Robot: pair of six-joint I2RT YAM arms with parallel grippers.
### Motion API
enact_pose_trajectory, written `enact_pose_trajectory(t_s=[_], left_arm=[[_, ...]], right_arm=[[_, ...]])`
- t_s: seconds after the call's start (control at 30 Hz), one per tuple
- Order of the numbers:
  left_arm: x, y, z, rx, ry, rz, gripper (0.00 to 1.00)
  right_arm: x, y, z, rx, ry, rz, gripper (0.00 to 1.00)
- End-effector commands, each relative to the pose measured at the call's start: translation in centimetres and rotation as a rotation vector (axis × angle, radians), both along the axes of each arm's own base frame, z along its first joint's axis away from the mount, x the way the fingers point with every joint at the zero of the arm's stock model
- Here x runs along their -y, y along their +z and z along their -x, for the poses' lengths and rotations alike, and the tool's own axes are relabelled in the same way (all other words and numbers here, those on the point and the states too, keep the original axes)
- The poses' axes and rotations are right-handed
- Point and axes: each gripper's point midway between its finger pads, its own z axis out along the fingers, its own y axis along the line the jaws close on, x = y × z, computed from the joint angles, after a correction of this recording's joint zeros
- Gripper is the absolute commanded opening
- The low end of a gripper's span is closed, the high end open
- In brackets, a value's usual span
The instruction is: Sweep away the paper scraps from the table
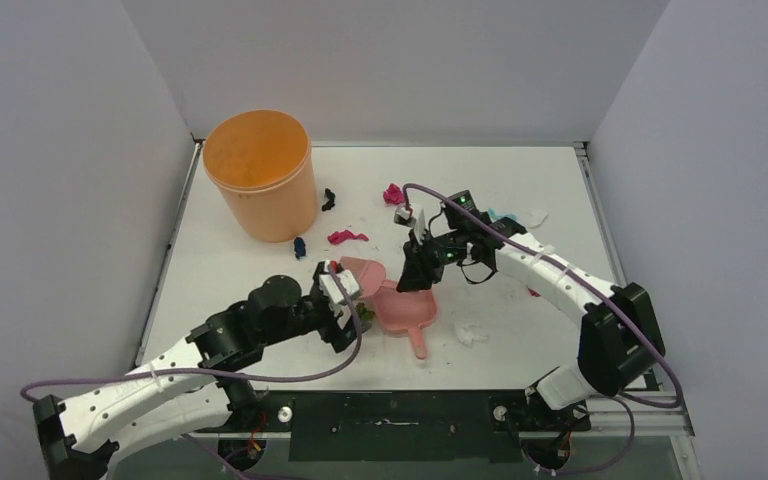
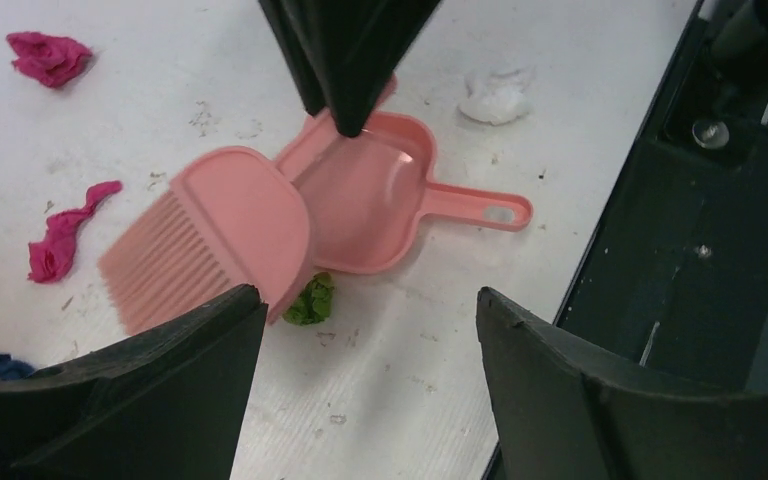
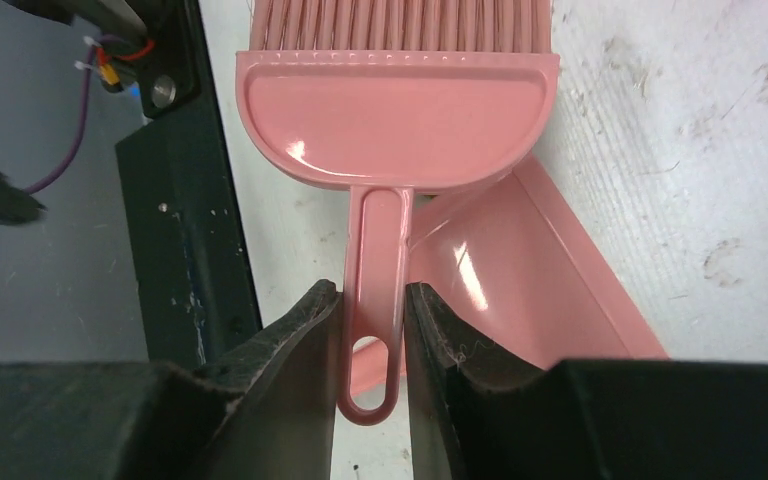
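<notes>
Plainly the right gripper (image 3: 372,300) pinches the pink brush (image 3: 400,120) by its handle; the left gripper (image 2: 368,300) hangs spread over the table (image 2: 160,60).

The left arm (image 1: 190,355) stretches low and forward, angled inward, and the left gripper (image 2: 368,300) points only slightly down with its fingers (image 2: 140,390) spread wide, holding nothing. The right arm (image 1: 560,280) bends at the elbow and reaches inward, the right gripper (image 3: 370,300) pinched on the handle of the pink brush (image 3: 400,130)

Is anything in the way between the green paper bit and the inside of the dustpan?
Yes. The green paper scrap lies outside the raised side wall of the dustpan, beside the hand brush head.
</notes>
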Motion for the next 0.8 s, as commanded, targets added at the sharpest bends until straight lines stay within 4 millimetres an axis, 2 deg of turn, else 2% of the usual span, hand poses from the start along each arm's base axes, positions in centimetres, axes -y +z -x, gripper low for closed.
enact_pose_trajectory(t_s=[0.0, 0.17, 0.27, 0.37, 0.63, 0.7, 0.77], left_arm=[[1.4, 1.2, 0.6, 0.164, -0.072, -0.129, 0.75], [3.9, 0.8, 1.8, 0.299, -0.135, -0.269, 0.69], [4.8, 1.5, 2.0, 0.410, -0.132, -0.341, 0.67], [5.4, 2.4, 2.7, 0.489, -0.140, -0.365, 0.65], [5.2, 5.7, 4.5, 0.507, -0.187, -0.291, 0.61], [4.7, 5.6, 4.3, 0.526, -0.183, -0.315, 0.63], [4.4, 4.8, 4.0, 0.541, -0.186, -0.376, 0.64]], right_arm=[[0.2, 4.4, 0.8, 0.078, 0.036, -0.131, 0.05], [0.9, 5.4, 2.2, 0.086, 0.048, -0.159, 0.05], [1.4, 6.3, 2.6, 0.123, 0.046, -0.164, 0.05], [2.0, 6.1, 3.0, 0.132, 0.049, -0.142, 0.05], [2.6, 5.8, 4.7, 0.103, 0.076, -0.147, 0.05], [2.5, 6.2, 5.2, 0.082, 0.086, -0.170, 0.05], [2.4, 6.7, 5.5, 0.061, 0.095, -0.197, 0.05]])
